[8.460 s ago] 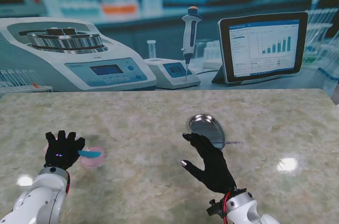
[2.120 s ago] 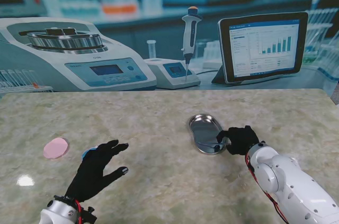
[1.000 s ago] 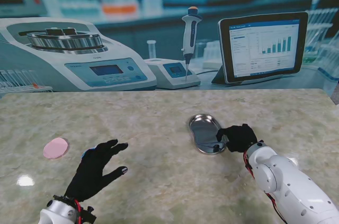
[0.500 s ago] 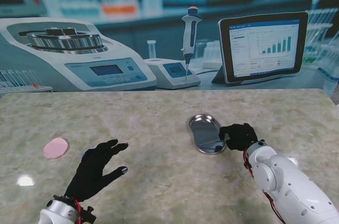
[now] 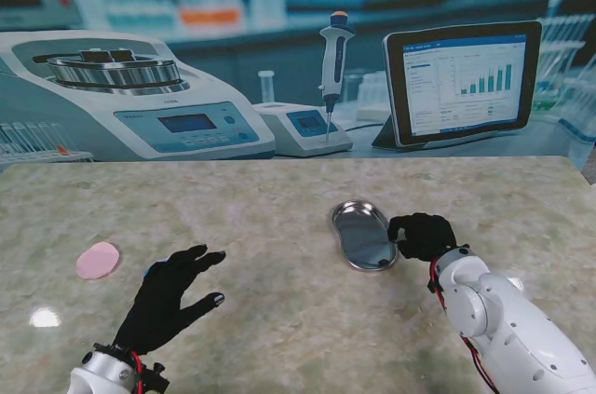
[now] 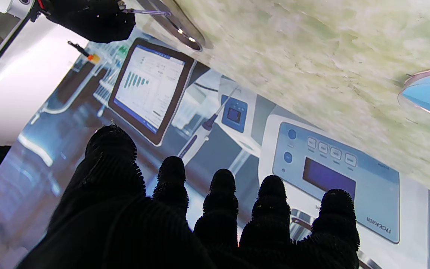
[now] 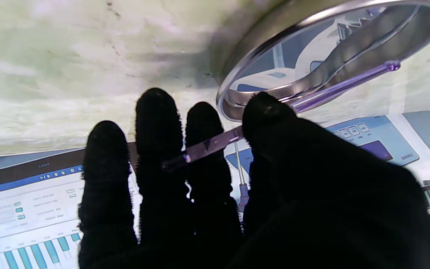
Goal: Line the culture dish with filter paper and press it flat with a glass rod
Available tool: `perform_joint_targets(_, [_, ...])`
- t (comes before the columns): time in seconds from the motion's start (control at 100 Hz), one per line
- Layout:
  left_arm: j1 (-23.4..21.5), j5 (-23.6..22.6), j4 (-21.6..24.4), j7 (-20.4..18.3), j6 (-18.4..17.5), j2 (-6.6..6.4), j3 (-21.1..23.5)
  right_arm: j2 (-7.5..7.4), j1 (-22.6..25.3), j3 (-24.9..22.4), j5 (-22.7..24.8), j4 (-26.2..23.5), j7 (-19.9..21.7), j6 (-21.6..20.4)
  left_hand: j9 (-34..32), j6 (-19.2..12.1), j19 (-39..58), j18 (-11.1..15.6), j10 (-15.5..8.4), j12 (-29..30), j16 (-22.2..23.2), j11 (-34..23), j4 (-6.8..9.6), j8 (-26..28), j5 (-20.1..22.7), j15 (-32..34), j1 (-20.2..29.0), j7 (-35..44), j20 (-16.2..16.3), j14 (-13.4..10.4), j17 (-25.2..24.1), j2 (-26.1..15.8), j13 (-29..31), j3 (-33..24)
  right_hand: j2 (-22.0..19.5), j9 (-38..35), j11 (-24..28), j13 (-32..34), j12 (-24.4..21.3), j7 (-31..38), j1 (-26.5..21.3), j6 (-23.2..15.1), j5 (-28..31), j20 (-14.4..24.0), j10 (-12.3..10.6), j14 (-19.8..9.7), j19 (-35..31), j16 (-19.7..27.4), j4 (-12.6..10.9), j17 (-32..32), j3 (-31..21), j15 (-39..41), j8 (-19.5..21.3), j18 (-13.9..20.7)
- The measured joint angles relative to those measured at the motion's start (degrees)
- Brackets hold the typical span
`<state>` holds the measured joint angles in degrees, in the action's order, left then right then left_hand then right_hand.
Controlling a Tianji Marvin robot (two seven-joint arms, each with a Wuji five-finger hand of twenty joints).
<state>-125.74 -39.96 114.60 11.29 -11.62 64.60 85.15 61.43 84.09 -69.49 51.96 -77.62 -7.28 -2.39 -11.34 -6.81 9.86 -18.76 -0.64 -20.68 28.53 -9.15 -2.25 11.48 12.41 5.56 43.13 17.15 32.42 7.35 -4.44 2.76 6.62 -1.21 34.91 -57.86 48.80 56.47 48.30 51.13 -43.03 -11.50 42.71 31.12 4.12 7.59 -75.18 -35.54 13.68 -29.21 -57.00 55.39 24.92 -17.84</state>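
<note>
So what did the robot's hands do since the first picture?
The right hand moved right, beside the dish, and closed its fingers on the glass rod. The left hand pulled back from the pink paper, nearer to me and rightward, fingers spread. The dish stayed put.

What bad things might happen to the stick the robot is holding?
The glass rod is pinched only near its end between the thumb and fingers of the right hand, so it might slip or swing. It reaches over the metal dish, so it might knock against the rim. The pink paper lies far left, and the blue paper is in the culture dish by the left hand, so pressing in the metal dish would flatten nothing.
</note>
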Motion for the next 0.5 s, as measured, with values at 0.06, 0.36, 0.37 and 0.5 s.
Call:
perform_joint_targets(0.06, [0.00,0.00,0.02,-0.03,0.08,0.00,0.00,0.15,0.19,-0.32,-0.45,-0.14,-0.28,-0.01,0.00,0.00,0.00,0.00,0.00,0.00,0.00,0.00,0.00,0.00,0.00,0.00,0.00,0.00,0.00,0.00,-0.01,-0.01,0.00,0.00,0.62,-0.76,-0.27,0.62,0.00,-0.26,0.01,0.05,0.62,0.00,0.09,0.10,-0.01,0.00,0.01,-0.52,-0.16,-0.02,0.22,-0.02])
perform_joint_targets(0.36, [0.17,0.17,0.03,-0.41,0.17,0.00,-0.05,0.64,3.03,-3.53,-1.35,-4.23,-0.70,0.20,0.00,-0.01,0.00,0.00,0.00,0.00,0.00,0.00,0.00,0.00,0.00,0.00,0.00,0.50,0.00,0.00,-0.22,-0.41,0.00,0.00,1.27,-0.93,-0.45,0.62,0.00,-0.33,0.02,0.09,1.21,0.00,0.63,0.12,-0.06,-0.09,0.30,-1.24,-0.69,-0.02,0.74,-0.07])
perform_joint_targets(0.37, [0.20,0.19,0.03,-0.44,0.16,0.00,-0.05,0.65,3.19,-3.68,-1.36,-4.48,-0.67,0.21,0.00,-0.01,0.00,0.00,0.00,0.00,0.00,0.00,0.00,0.00,0.00,0.00,0.00,0.53,0.00,0.00,-0.22,-0.41,0.00,0.00,1.27,-0.93,-0.45,0.62,0.00,-0.34,0.02,0.10,1.21,0.00,0.64,0.12,-0.06,-0.09,0.31,-1.25,-0.69,-0.02,0.74,-0.07])
perform_joint_targets(0.5, [0.65,0.87,0.02,-1.10,-0.18,-0.02,-0.06,0.70,5.49,-5.56,-1.88,-8.21,0.08,0.26,0.00,-0.01,0.00,0.00,0.00,-0.05,-0.01,0.00,0.00,0.01,0.00,0.00,0.00,0.61,0.00,0.00,-0.22,-0.41,0.00,0.00,1.27,-0.94,-0.46,0.62,0.00,-0.34,0.02,0.11,1.29,0.00,0.70,0.12,-0.08,-0.59,0.48,-1.26,-0.70,-0.02,0.84,-0.60])
